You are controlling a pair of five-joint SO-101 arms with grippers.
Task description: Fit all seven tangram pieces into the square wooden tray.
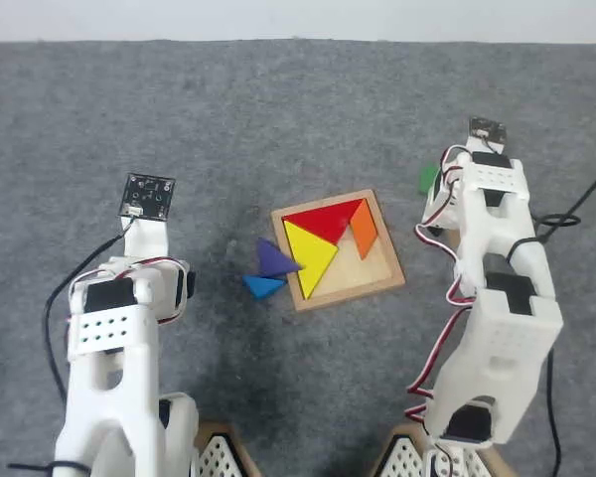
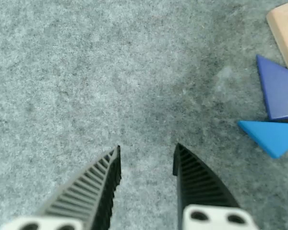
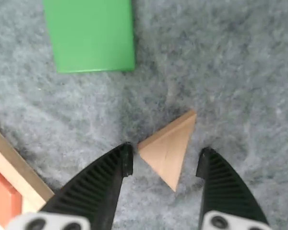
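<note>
The square wooden tray (image 1: 377, 278) lies mid-table and holds a red triangle (image 1: 323, 219), a yellow triangle (image 1: 310, 254) and an orange piece (image 1: 364, 228). A purple triangle (image 1: 274, 258) and a small blue triangle (image 1: 262, 286) lie on the carpet at the tray's left edge. A green piece (image 1: 428, 179) sits by the right arm. My right gripper (image 3: 166, 156) is open, its fingers on either side of a tan wooden triangle (image 3: 168, 143) on the carpet, with the green piece (image 3: 90, 33) just beyond. My left gripper (image 2: 146, 154) is open over bare carpet, with the purple triangle (image 2: 280, 91) and blue triangle (image 2: 273, 136) off to one side.
Grey carpet (image 1: 228, 119) covers the whole table. The left arm (image 1: 129, 298) stands left of the tray and the right arm (image 1: 497, 278) stands to its right. Cables trail beside both arms. The tray's corner (image 3: 14, 172) lies close to the right gripper.
</note>
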